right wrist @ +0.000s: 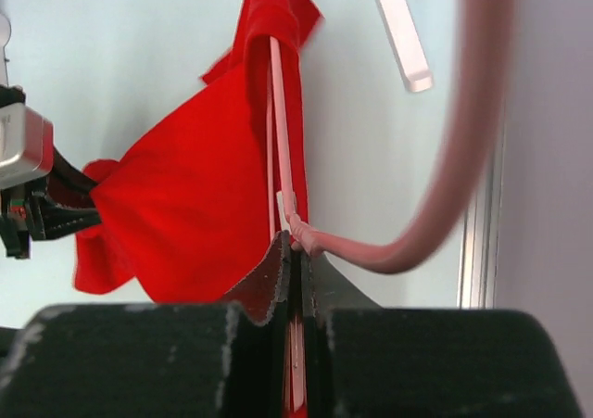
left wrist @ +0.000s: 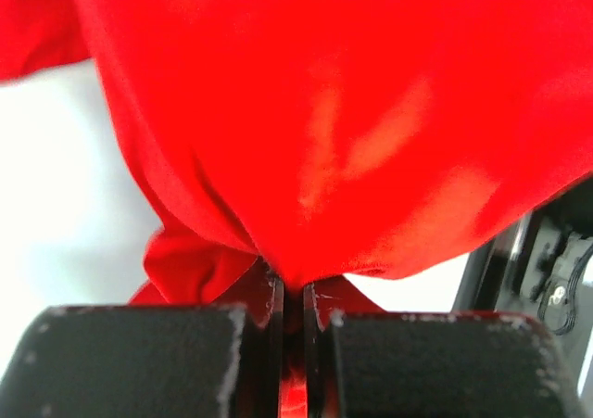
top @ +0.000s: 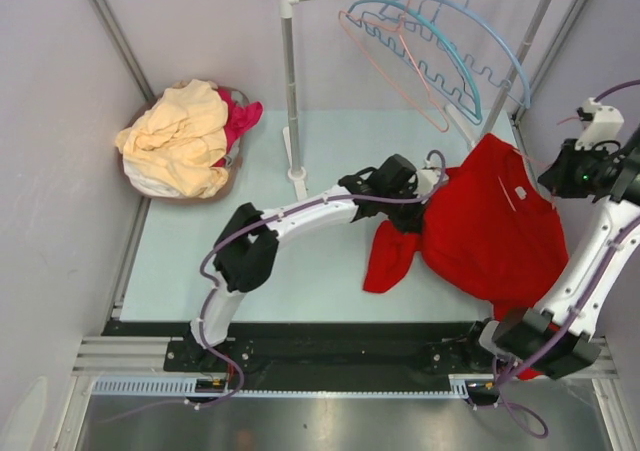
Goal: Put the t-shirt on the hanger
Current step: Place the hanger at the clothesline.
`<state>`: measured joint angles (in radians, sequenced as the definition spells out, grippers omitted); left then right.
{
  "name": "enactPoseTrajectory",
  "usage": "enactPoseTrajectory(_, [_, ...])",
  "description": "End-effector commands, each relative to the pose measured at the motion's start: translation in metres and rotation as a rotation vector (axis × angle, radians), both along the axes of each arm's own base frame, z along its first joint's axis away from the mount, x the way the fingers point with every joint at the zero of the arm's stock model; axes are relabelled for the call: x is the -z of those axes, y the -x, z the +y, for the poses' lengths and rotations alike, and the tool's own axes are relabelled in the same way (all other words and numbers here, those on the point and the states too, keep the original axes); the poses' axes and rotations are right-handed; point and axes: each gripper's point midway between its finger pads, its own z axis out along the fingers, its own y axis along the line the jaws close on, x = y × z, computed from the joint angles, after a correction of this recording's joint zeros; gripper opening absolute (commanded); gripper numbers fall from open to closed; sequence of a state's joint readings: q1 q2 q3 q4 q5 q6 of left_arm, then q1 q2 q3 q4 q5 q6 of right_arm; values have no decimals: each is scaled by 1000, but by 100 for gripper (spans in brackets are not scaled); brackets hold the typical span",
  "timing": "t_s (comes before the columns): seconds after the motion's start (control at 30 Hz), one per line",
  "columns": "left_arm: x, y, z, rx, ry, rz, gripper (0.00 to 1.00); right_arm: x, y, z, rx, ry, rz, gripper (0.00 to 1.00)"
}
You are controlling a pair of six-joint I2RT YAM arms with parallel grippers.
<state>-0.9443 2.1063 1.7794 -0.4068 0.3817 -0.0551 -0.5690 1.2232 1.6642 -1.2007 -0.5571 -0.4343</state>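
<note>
T-shirt (top: 495, 226) is hanging btwn both grippers, just in front of the clothes rack (top: 290, 81) and toward its R end, below where the hangers are dangling off the rail. Whether its lower hem is touching the table (top: 272, 296) can't be told.

L gripper (top: 425, 186) is reaching in from the rack's front side. Its jaws are pressed together on a bunched fold at the shirt's L edge. In the L wrist view the red cloth (left wrist: 352, 112) is filling nearly the whole frame and gathering to a point right at the fingertips (left wrist: 292, 293). One sleeve is drooping below that grip, away from the rack.

R gripper (top: 552, 178) is sitting at the shirt's far R edge, beyond the rack's R leg. Its jaws are squeezed tight on the hanger (right wrist: 283, 131) at the neck, where the hook is curving off. R wrist view: the thin salmon-pink bars are running up from the fingertips (right wrist: 295, 251) into the shirt (right wrist: 185, 205), w/ cloth draping over them and hanging mostly to one side. How far the hanger is sitting inside the shirt can't be told.

On the rack's rail a second salmon-pink hanger (top: 390, 66) is hanging next to the blue hangers (top: 470, 71) w/ notched bars.

Well L of the rack's pole a basket (top: 230, 179) is holding a pale yellow garment (top: 180, 136) on top, w/ a magenta-pink garment (top: 240, 119) poking out on the side nearest the pole.
</note>
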Motion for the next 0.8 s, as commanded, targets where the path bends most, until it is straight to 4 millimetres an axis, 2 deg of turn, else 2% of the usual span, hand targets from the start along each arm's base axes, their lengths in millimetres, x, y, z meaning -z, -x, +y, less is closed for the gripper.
enactPoseTrajectory(0.0, [-42,-6,-52,57,158,-24,0,-29,-32,-25,-106,36,-138,0])
enactPoseTrajectory(0.07, [-44,-11,-72,65,198,-26,0,-49,-49,-34,-128,85,-214,0])
enactPoseTrajectory(0.13, [-49,-16,-86,57,247,-23,0,-54,-68,-39,-153,87,-243,0])
enactPoseTrajectory(0.17, [-53,-21,-92,51,270,-33,0,-67,-80,-41,-167,113,-293,0])
enactPoseTrajectory(0.2, [-46,-23,-96,48,276,-27,0,-71,-93,-43,-181,113,-312,0])
enactPoseTrajectory(0.23, [-51,-27,-102,39,312,-41,0,-78,-102,-41,-195,120,-337,0])
enactPoseTrajectory(0.27, [-47,-30,-103,23,315,-49,0,-87,-111,-42,-199,129,-372,0])
enactPoseTrajectory(0.3, [-48,-33,-104,15,329,-59,0,-100,-121,-33,-230,143,-407,0])
enactPoseTrajectory(0.33, [-55,-39,-108,6,363,-94,0,-97,-134,-36,-226,146,-401,0])
enactPoseTrajectory(0.37, [-55,-41,-108,-2,369,-110,0,-101,-143,-35,-236,156,-420,0])
enactPoseTrajectory(0.4, [-57,-46,-109,-16,377,-130,0,-115,-147,-31,-247,179,-454,0])
enactPoseTrajectory(0.43, [-63,-50,-111,-11,392,-165,0,-110,-162,-30,-247,186,-448,0])
enactPoseTrajectory(0.5, [-72,-55,-113,-19,411,-205,1,-120,-175,-29,-243,206,-481,0])
enactPoseTrajectory(0.53, [-75,-57,-114,-21,417,-223,0,-134,-181,-28,-236,229,-513,0])
enactPoseTrajectory(0.6, [-86,-65,-116,-43,450,-260,0,-124,-203,-35,-221,211,-495,0])
enactPoseTrajectory(0.63, [-90,-68,-117,-50,468,-275,0,-143,-205,-34,-216,238,-537,0])
enactPoseTrajectory(0.67, [-91,-69,-118,-53,473,-280,0,-135,-218,-34,-220,228,-527,0])
enactPoseTrajectory(0.77, [-95,-76,-118,-76,492,-301,1,-150,-231,-26,-221,252,-583,0])
